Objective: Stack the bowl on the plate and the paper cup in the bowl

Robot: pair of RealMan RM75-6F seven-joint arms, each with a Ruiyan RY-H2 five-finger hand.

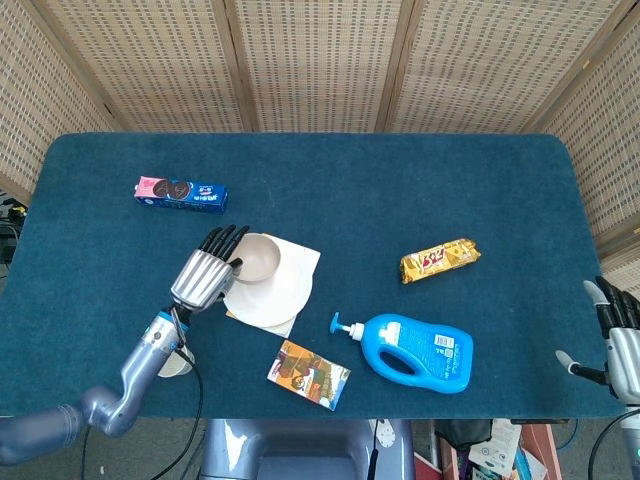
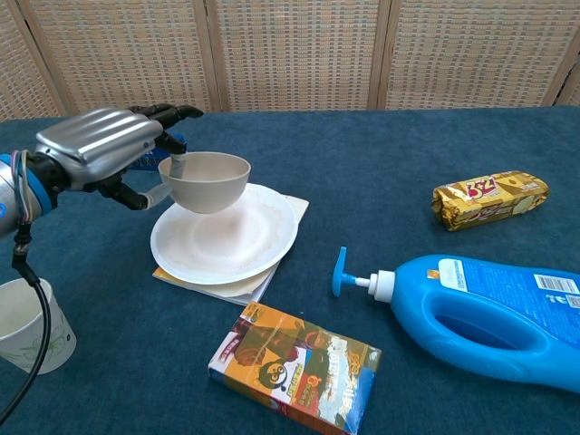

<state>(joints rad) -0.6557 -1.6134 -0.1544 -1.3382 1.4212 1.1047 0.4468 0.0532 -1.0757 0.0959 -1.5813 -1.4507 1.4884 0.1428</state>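
Head view: my left hand point(image 1: 204, 278) carries the bowl point(image 1: 255, 259) by its near-left rim, over the upper left part of the plate point(image 1: 281, 294), which lies on a flat pale card on the desk point(image 1: 400, 190). My right hand point(image 1: 620, 337) sits at the far right desk edge, fingers apart, holding nothing. The paper cup point(image 1: 176, 363) is mostly hidden behind my left forearm. Chest view: the left hand point(image 2: 100, 149) has its fingers point(image 2: 174, 164) clamped on the bowl point(image 2: 205, 180) rim, thumb outside, I judge; the bowl hangs upright, clear of the plate point(image 2: 227, 243). Bowl looks stiff, light, smooth-walled, probably plastic or ceramic; a rim pinch could slip or tilt it, so I judge a level, gentle set-down best. The plate looks thin, likely to slide on the card. The paper cup point(image 2: 27, 324) stands upright at lower left, soft-walled and crushable; I would take it lightly around mid-height.
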